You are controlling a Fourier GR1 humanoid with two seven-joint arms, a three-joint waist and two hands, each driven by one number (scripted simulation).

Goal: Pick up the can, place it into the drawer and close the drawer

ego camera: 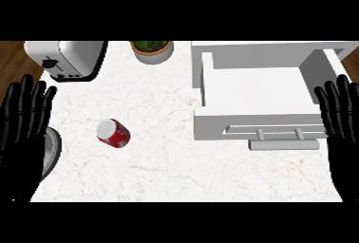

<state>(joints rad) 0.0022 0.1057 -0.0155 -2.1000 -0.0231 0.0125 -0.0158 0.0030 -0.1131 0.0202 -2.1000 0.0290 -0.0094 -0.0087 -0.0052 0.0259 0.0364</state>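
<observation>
Can (113,133) stands untouched on the table (175,166), the drawer (256,95) at right stands open, and both spread robot hands, left (24,128) and right (342,118), hold nothing, so every step remains.

Glossy metal can (113,133) (red label), veined marble counter (154,175), chrome toaster (65,59)

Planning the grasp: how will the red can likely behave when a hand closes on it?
The can stands upright on the counter, so it may tip if nudged. Its smooth round wall could slip. It probably stays stiff.
</observation>
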